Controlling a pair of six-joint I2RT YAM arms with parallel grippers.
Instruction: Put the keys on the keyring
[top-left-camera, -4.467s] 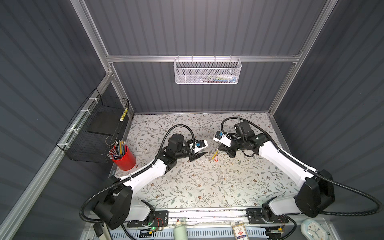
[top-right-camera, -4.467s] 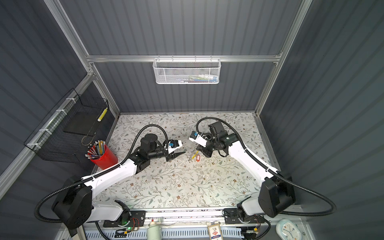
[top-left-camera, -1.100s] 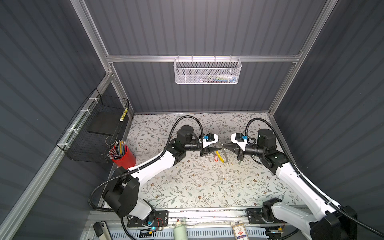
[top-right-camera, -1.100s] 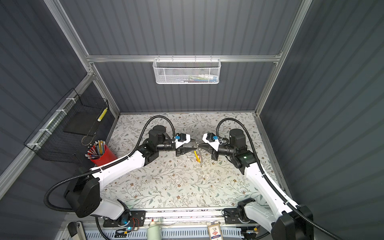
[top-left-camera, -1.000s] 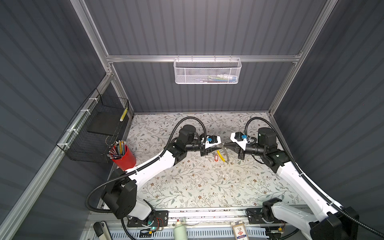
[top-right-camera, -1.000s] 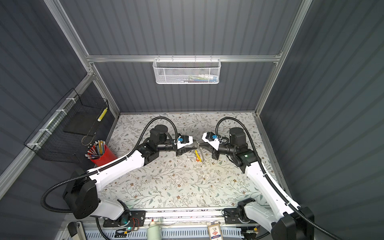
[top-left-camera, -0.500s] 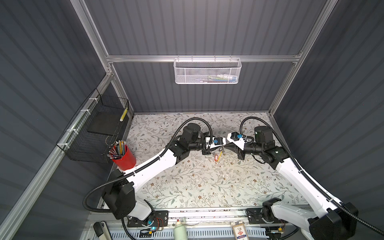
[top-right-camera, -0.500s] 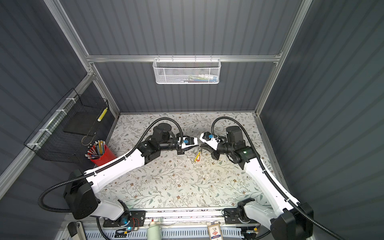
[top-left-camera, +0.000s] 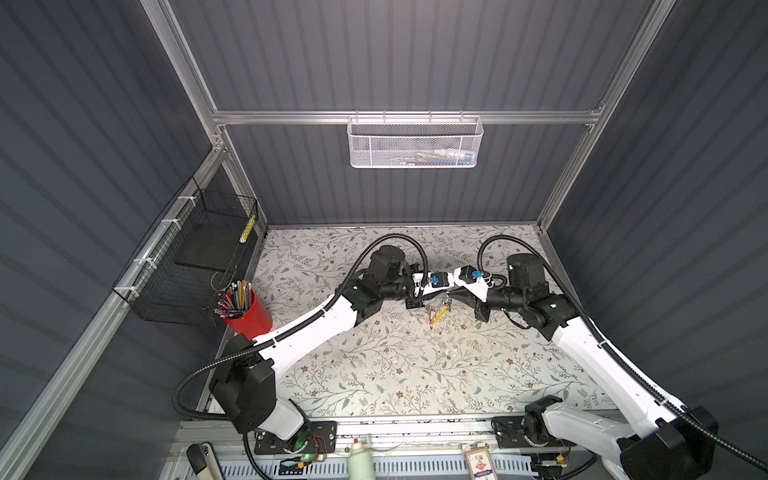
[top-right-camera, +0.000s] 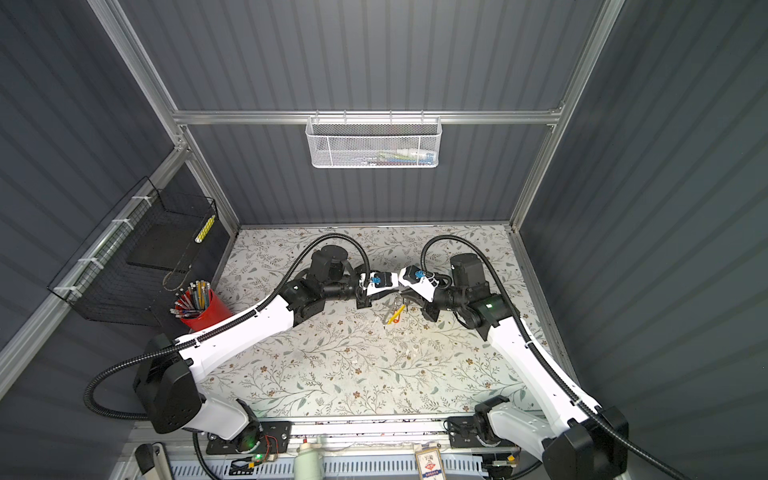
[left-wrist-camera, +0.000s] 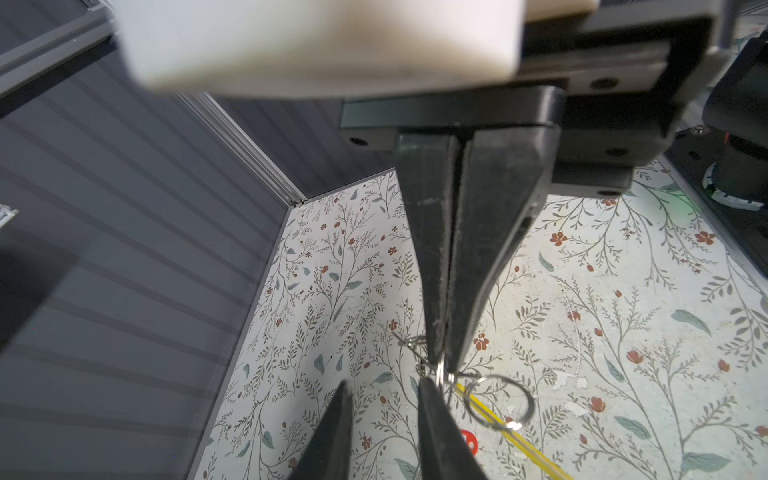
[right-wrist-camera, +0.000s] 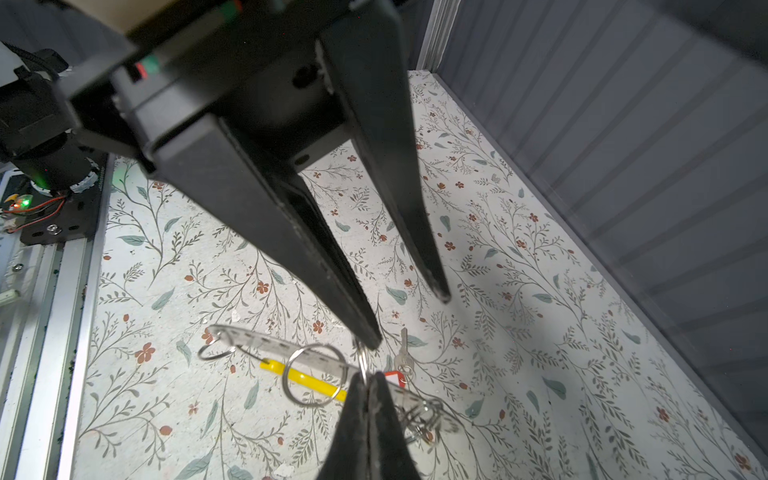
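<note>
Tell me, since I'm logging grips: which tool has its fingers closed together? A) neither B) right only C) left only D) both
B: the right tool is pinched shut on a thin metal ring, while the left tool is visibly open.

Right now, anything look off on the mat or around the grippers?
Only wear: the floral mat shows small white chipped patches near the keyring, which hangs pinched in the shut right gripper. Nothing looks spilled or broken.
</note>
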